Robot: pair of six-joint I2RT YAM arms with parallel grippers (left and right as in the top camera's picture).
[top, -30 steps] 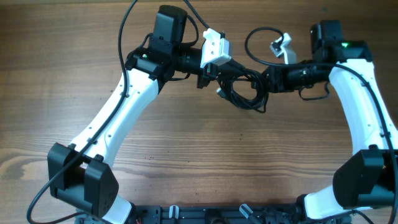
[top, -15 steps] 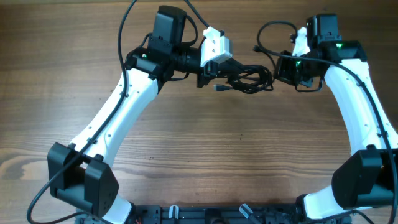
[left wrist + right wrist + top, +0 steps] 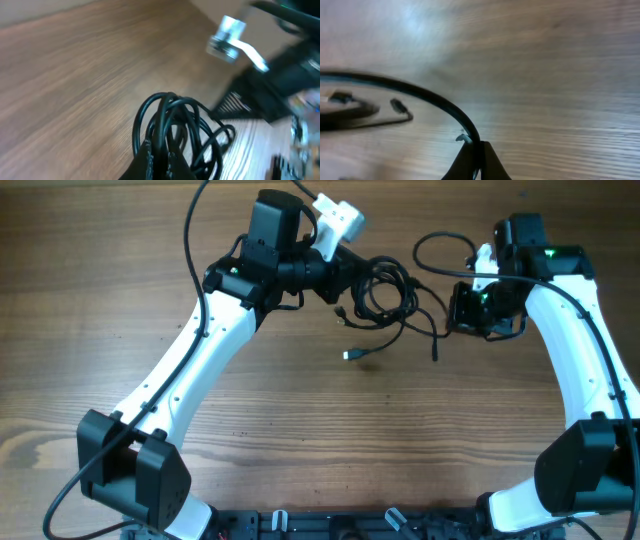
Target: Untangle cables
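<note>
The cables [image 3: 385, 298] are a black knotted bundle hanging above the table between my two arms. Loose ends with small plugs [image 3: 350, 356] trail down toward the wood. My left gripper [image 3: 348, 272] is shut on the bundle's left side; the left wrist view shows its fingers [image 3: 162, 155] clamped on several looped cords [image 3: 172, 122]. My right gripper [image 3: 462, 308] is shut on one cord at the bundle's right side. The right wrist view shows that cord [image 3: 425, 97] arching left from the closed fingers [image 3: 477, 155].
A thin cable loop [image 3: 440, 252] stands up beside the right arm. The wooden table [image 3: 330, 440] lies under both arms. The thicker black arm wire [image 3: 190, 250] curves past the left arm.
The left gripper has moved down and tilted with the bundle. The bundle has loosened and spread, with plug ends dropping toward the table. The right gripper has shifted slightly downward.
</note>
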